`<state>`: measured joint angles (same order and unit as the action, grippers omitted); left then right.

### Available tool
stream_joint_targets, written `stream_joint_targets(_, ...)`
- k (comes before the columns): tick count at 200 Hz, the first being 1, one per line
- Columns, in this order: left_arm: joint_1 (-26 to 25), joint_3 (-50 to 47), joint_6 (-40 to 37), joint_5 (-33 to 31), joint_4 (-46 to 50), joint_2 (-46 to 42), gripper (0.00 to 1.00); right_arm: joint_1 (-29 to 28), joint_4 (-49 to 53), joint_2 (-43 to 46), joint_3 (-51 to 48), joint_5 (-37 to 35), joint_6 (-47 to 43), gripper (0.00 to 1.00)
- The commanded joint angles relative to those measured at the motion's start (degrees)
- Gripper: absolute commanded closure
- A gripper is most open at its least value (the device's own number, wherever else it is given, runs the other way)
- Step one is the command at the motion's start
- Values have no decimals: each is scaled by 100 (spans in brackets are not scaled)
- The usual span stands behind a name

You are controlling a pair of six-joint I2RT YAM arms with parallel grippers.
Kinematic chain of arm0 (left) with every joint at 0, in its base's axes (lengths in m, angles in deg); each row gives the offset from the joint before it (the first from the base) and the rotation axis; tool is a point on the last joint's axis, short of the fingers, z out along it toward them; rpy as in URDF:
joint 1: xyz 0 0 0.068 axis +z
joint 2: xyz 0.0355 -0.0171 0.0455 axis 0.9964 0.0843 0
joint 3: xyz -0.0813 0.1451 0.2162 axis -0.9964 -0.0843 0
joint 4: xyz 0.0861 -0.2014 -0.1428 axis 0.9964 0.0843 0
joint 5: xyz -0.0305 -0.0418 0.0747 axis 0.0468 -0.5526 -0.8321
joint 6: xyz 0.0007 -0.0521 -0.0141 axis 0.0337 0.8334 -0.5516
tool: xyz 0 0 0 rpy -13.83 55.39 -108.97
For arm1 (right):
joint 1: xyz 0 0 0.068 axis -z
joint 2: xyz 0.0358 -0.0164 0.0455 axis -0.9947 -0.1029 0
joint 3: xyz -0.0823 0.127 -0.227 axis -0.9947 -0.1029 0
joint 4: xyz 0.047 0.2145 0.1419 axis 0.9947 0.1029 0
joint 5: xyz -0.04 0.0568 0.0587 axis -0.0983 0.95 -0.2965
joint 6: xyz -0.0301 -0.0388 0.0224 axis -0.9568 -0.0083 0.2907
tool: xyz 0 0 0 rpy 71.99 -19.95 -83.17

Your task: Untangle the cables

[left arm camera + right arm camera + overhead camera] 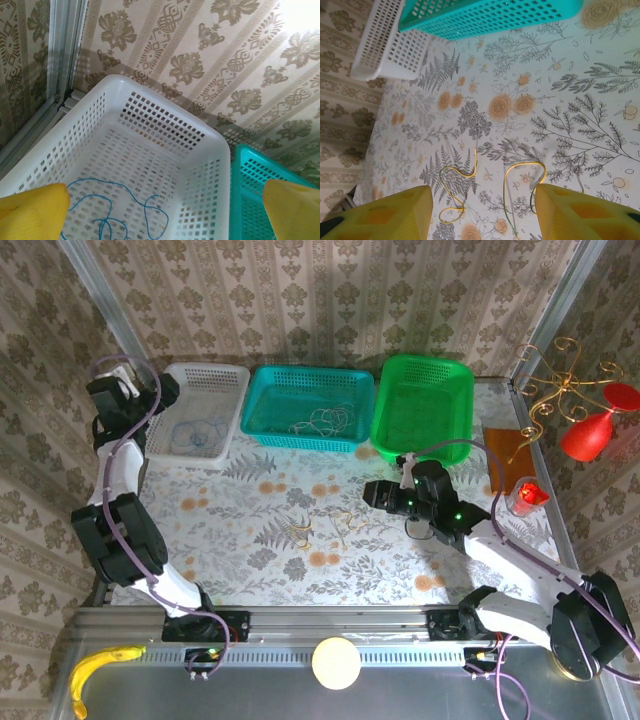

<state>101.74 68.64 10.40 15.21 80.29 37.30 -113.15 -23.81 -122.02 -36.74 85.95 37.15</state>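
Over the white basket (pixel 165 125), at 10 o'clock in the top view, the left pincer (pixel 162 220) stands spread wide. Its yellow fingertips (pixel 30 212) sit at the two lower corners of the wrist view with nothing between them. Below it a blue wire (pixel 102 181) lies in loose loops on the basket floor. The left arm (pixel 120 530) rises from its base at 7 o'clock, folds at the elbow and reaches up along the left wall, a purple hose (pixel 128 435) looping beside it.

The right pincer (pixel 482 215) is parted too and grips nothing; it sits just right of the table's middle and points toward 9 o'clock. Beneath it two yellow wires lie on the cloth (pixel 250 550), apart from each other: a wavy strand (pixel 475 162) and an arch (pixel 505 190). The right arm (pixel 520 565) runs from its base at 5 o'clock, bent low over the table.

A teal basket (pixel 305 445) sits at 12 o'clock, just beside the white one, with a pale wire (pixel 325 421) tangled inside. A green basket (pixel 385 410) stands at 1 o'clock. The cloth is pale, printed with ferns and orange flowers. Damask wallpaper (pixel 330 300) covers the walls between aluminium posts (pixel 100 295). A banana (pixel 100 660) lies at 7 o'clock on the metal front rail (pixel 400 660).
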Motion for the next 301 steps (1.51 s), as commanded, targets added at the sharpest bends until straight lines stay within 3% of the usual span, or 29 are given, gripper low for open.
stream_joint_targets(1, -226, 122, -8, 138, 475, -491, 0, -115, 343, -167, 207, -230, -281, 42)
stream_joint_targets(36, -952, -274, -4, 393, 890, -1170, 0, -192, 678, -434, 134, -595, -357, 44)
stream_joint_targets(75, -2198, -1379, 189, 217, 828, -2130, 0, -340, 740, -617, -108, -713, 22, 46)
stream_joint_targets(110, -3323, -2308, 301, -497, 620, -2724, 0, -575, 189, -770, -514, -629, 628, 47)
stream_joint_targets(140, -3903, -2702, 298, -994, 588, -2936, 0, -702, -404, -1234, -632, -545, 1020, 48)
stream_joint_targets(236, -4228, -3066, 423, -1111, 382, -3089, 0, -750, -1062, -2454, -110, -650, 1335, 52)
stream_joint_targets(252, -4233, -3075, 419, -1087, 366, -3108, 0, -750, -1115, -2551, -18, -708, 1314, 63)
stream_joint_targets(279, -4228, -3136, 331, -1000, 361, -3178, 0, -699, -930, -2461, 189, -772, 1082, 99)
stream_joint_targets(301, -4232, -3315, 216, -821, 189, -3308, 0, -605, -617, -2039, 417, -724, 776, 100)
